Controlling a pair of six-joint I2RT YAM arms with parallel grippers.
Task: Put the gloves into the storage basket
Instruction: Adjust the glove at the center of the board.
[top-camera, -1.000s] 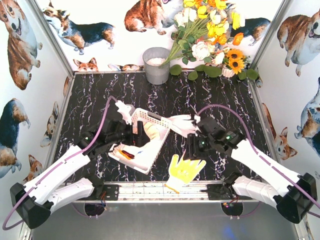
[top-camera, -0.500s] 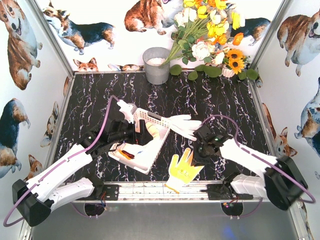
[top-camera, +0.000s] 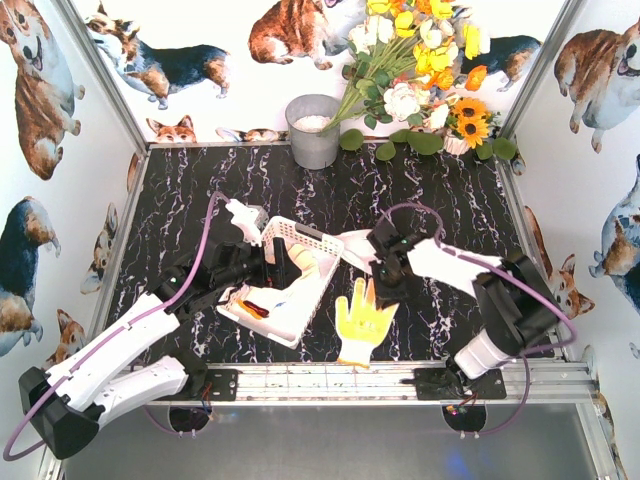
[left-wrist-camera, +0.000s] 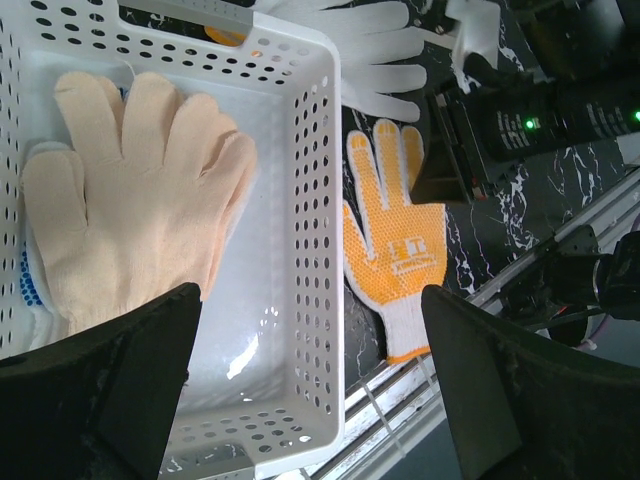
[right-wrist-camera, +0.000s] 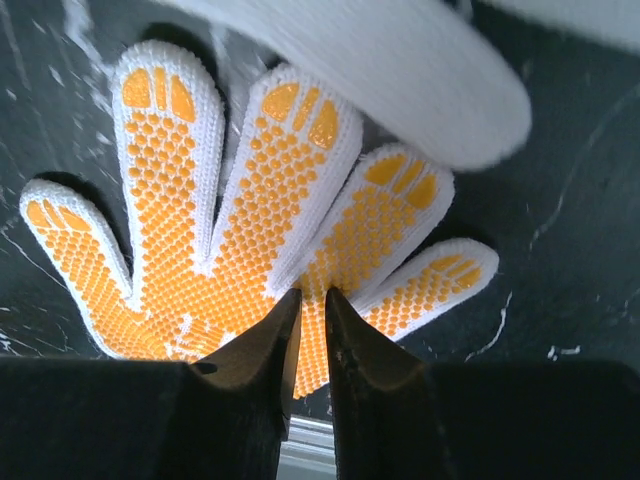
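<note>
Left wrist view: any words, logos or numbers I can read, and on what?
On the orange-dotted glove: a printed block mark on the palm, too blurred to read.
On the storage basket and the cream glove: no text to be seen.

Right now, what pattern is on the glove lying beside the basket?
Orange-yellow grip dots over a white knit glove; it shows best in the right wrist view.
</note>
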